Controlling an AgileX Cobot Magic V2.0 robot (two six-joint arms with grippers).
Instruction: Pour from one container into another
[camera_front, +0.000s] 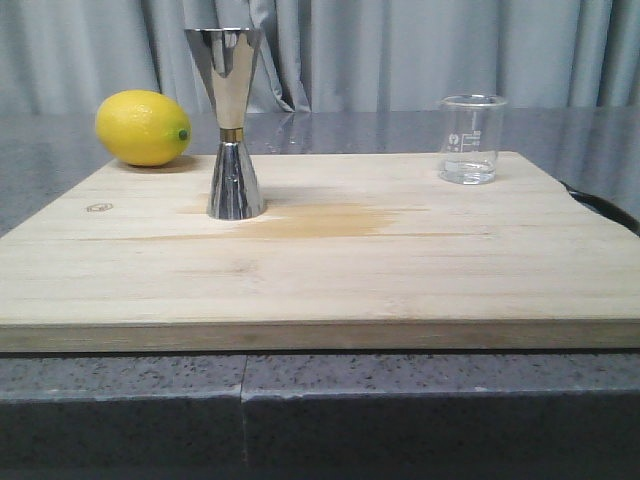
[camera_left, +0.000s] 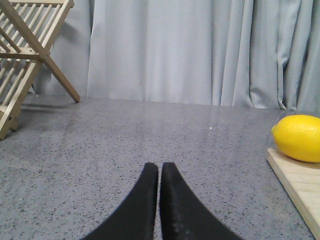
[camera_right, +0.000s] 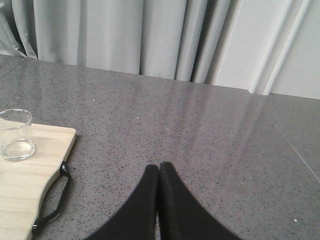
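The small clear glass beaker (camera_front: 470, 139) stands upright at the back right of the wooden board (camera_front: 320, 270); the right wrist view shows the beaker (camera_right: 16, 135) too. The polished steel jigger (camera_front: 232, 122) with a gold waist band stands upright on the board's left half. Neither arm shows in the front view. My left gripper (camera_left: 159, 167) is shut and empty over bare grey counter, off the board's left side. My right gripper (camera_right: 159, 169) is shut and empty over the counter, off the board's right side.
A yellow lemon (camera_front: 143, 127) lies at the board's back left corner, close to the jigger. A darker stain (camera_front: 320, 220) marks the board's middle. A black loop handle (camera_right: 52, 200) hangs off the board's right end. A wooden rack (camera_left: 25, 55) stands to the far left.
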